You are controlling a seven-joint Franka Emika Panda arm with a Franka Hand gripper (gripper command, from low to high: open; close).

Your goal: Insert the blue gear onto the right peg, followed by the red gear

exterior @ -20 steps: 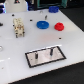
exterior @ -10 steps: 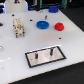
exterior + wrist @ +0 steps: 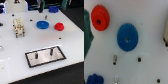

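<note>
Sitting nearest on the white counter [image 3: 15,60] is a dark-framed plate [image 3: 45,55] with two short upright pegs [image 3: 50,51], nothing on either. Farther back lie the blue gear [image 3: 43,24] and, just beside it toward the exterior view's right, the red gear [image 3: 59,26], both flat on the counter, apart from each other and well apart from the plate; the wrist view shows both gears from above, uncovered. Pincer: can't tell open or closed, it doesn't show clearly in either view.

white table [image 3: 15,60] | grey plate [image 3: 46,56], two pegs | beige block [image 3: 19,27]
</note>
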